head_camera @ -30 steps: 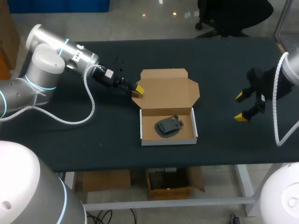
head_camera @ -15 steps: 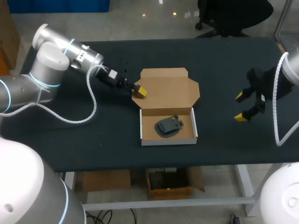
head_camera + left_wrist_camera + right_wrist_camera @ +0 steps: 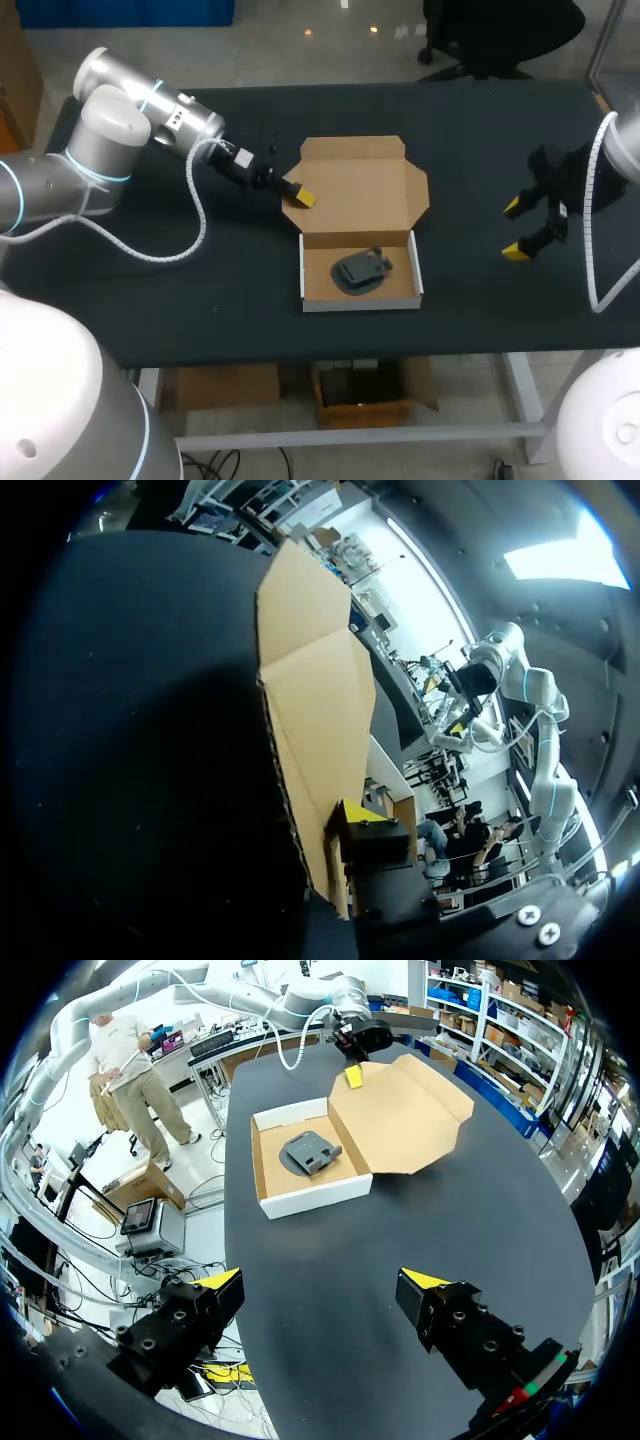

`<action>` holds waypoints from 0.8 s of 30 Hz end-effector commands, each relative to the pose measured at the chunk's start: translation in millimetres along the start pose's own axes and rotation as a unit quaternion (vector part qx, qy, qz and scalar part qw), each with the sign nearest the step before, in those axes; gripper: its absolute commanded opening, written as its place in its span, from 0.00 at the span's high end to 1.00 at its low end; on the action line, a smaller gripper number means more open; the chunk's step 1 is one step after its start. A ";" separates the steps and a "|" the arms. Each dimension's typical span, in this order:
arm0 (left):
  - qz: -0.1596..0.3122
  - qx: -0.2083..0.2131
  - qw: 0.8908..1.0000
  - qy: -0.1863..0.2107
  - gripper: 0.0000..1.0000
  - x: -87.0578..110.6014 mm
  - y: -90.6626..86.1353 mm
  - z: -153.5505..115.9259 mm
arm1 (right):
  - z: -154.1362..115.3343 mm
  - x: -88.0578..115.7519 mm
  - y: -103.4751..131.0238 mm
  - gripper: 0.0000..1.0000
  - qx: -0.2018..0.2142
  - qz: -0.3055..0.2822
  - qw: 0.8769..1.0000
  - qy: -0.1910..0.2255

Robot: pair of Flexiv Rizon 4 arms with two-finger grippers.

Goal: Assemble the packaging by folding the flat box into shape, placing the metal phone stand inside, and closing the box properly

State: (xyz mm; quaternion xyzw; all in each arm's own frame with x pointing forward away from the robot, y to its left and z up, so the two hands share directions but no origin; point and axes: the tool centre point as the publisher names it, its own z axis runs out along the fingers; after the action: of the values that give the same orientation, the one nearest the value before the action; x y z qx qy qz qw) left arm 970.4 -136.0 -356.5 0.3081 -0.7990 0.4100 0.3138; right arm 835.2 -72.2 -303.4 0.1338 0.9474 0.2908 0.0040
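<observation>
**Open box with stand inside, left pincer at the lid flap**

The cardboard box (image 3: 360, 303) stands on the dark surface (image 3: 480, 130), and I place everything by it. Its tray is folded into shape, white outside and brown inside. Its lid (image 3: 360, 185) is open and spread out from the tray's far wall.

The metal phone stand (image 3: 362, 270), dark grey, lies inside the tray, near the middle of the floor.

My left arm comes in from the box's left. The left pincer (image 3: 298, 195) is at the small side flap on the lid's left edge. In the left wrist view the cardboard edge runs right beside it. I cannot tell whether it is clamped on the flap or only against it.

The right pincer (image 3: 514, 229) hangs over bare surface well to the right of the box. Its yellow-tipped fingers (image 3: 424, 1279) are spread wide apart with nothing between them. In the right wrist view the box lies well ahead of it.
</observation>
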 end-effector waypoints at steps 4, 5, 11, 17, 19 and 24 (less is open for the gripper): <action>0.008 0.000 1.000 0.004 0.91 1.8 1.1 -0.9 | -1.4 0.2 -0.5 0.00 -0.001 0.000 1.000 0.002; 0.009 0.000 1.000 0.004 0.91 2.0 1.1 -0.8 | -1.4 0.2 -0.5 0.00 -0.001 0.000 1.000 0.002; 0.019 -0.002 1.000 0.008 1.00 2.8 2.5 0.5 | -1.4 0.2 -0.5 0.00 -0.001 0.000 1.000 0.002; 0.040 -0.005 0.999 0.008 1.00 6.1 4.1 1.6 | -1.4 0.2 -0.5 0.00 -0.001 0.000 1.000 0.002; 0.049 -0.006 0.999 0.008 1.00 7.1 4.3 2.0 | -1.4 0.2 -0.5 0.00 -0.001 0.000 1.000 0.002; 0.059 -0.008 0.998 0.006 1.00 7.9 5.3 2.4 | -1.4 0.2 -0.5 0.00 -0.001 0.000 1.000 0.002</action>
State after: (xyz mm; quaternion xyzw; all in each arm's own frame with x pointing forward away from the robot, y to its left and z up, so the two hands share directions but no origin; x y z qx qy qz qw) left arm 963.4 -135.9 -351.0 0.2548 -0.8165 0.4241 0.2977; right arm 835.2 -72.2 -303.4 0.1338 0.9474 0.2908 0.0040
